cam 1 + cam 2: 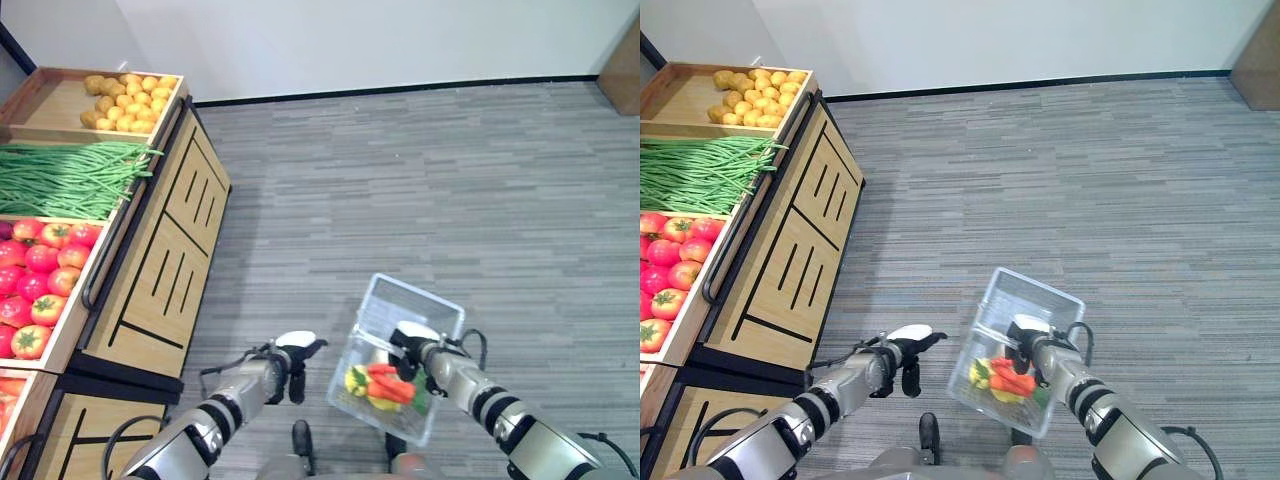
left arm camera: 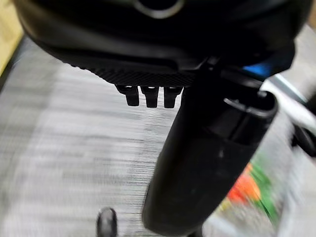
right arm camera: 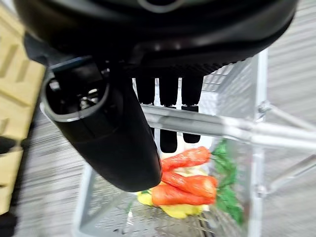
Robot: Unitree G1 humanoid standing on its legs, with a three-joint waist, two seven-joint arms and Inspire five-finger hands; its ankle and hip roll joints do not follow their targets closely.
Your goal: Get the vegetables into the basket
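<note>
- Right hand (image 1: 412, 345) grasps the handle (image 3: 217, 127) of the clear basket (image 1: 420, 300), at five o'clock.
- Carrots (image 3: 190, 183) and a yellow vegetable (image 1: 357, 380) lie inside.
- Left hand (image 1: 290, 362) hangs open, holding nothing, beside the basket's nine o'clock edge.
- Produce stand (image 1: 160, 260) edges nine o'clock; bare floor (image 1: 420, 180) lies toward twelve.

Head stereo pair looks steeply down over floor (image 1: 420, 180), produce stand (image 1: 790, 260) at left. Wrist cameras sit very close; both catch the basket (image 3: 232, 89) and carrots (image 3: 185, 187).

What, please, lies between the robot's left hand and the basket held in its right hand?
Only bare grey floor separates the left hand from the basket, as the left eye view shows.
</note>
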